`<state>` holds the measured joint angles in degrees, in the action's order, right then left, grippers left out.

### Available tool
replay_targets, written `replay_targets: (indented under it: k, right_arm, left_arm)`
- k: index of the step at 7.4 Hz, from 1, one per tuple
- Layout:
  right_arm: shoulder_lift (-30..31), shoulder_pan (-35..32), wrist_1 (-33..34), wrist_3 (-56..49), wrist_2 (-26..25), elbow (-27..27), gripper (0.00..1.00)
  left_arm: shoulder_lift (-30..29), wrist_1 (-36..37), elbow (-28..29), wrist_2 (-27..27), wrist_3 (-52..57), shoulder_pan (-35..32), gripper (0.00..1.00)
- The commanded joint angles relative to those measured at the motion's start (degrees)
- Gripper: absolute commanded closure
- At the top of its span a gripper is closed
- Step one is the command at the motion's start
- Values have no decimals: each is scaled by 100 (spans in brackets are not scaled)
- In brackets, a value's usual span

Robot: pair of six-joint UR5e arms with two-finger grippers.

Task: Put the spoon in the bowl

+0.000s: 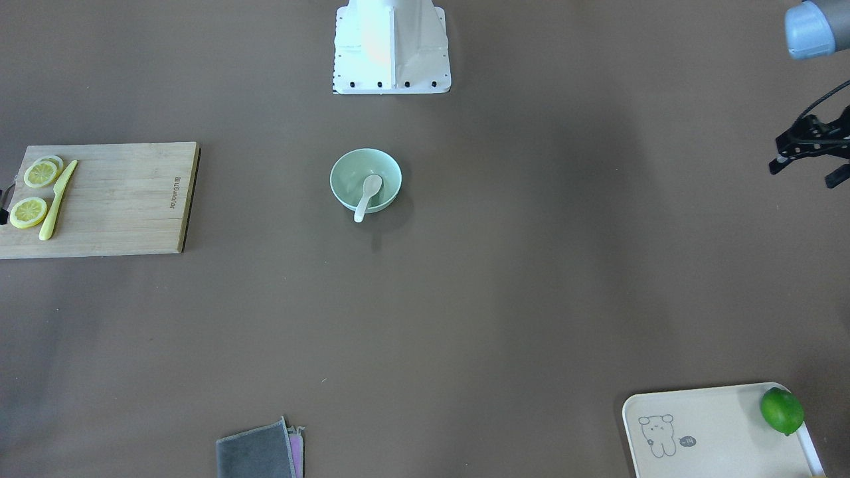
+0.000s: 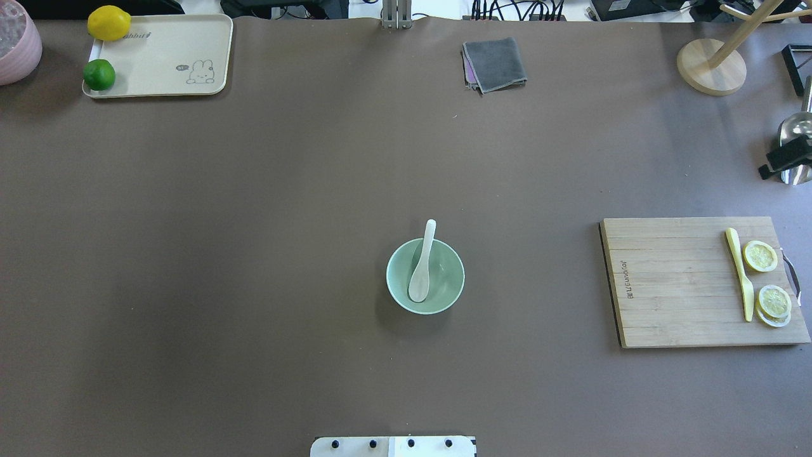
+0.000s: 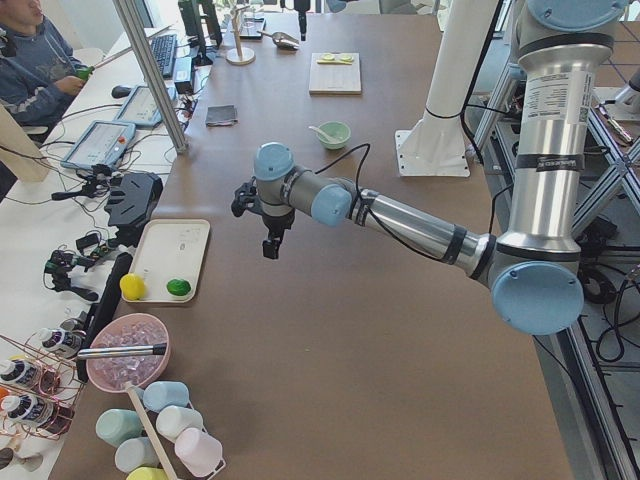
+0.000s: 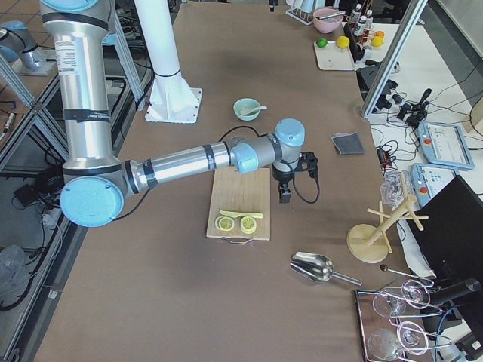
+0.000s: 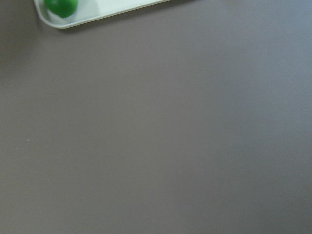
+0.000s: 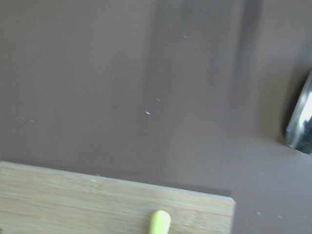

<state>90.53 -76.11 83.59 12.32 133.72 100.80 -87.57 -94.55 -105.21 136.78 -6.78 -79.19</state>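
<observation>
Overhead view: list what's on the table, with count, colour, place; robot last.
bowl: 1, mint green, table centre
spoon: 1, white, scoop in bowl
board: 1, wooden, robot's right
knife: 1, yellow, on board
lemon slices: 3, yellow, on board
tray: 1, cream, far left
lime: 1, green, on tray
lemon: 1, yellow, on tray
pink bowl: 1, far left corner
cloths: 2, grey over purple, far edge
scoop: 1, metal, right edge
stand: 1, wooden, far right
left arm: 1, grey, near tray
right arm: 1, grey, by board
</observation>
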Motion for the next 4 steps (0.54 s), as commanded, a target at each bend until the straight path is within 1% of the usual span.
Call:
replay_targets:
  k: [1, 2, 3, 4]
  right_arm:
    - [377, -929, -26, -1595, 84, -602, 0]
    - [378, -1045, 17, -1679, 32, -675, 0]
    - [421, -1151, 17, -1602, 32, -702, 0]
    - [422, -1178, -52, -1671, -125, -850, 0]
  left_arm:
    - [363, 121, 517, -20, 273, -579, 2]
    - [390, 86, 615, -37, 308, -746, 2]
    - [399, 121, 651, -29, 309, -747, 2]
    - [399, 60, 782, -46, 543, -739, 2]
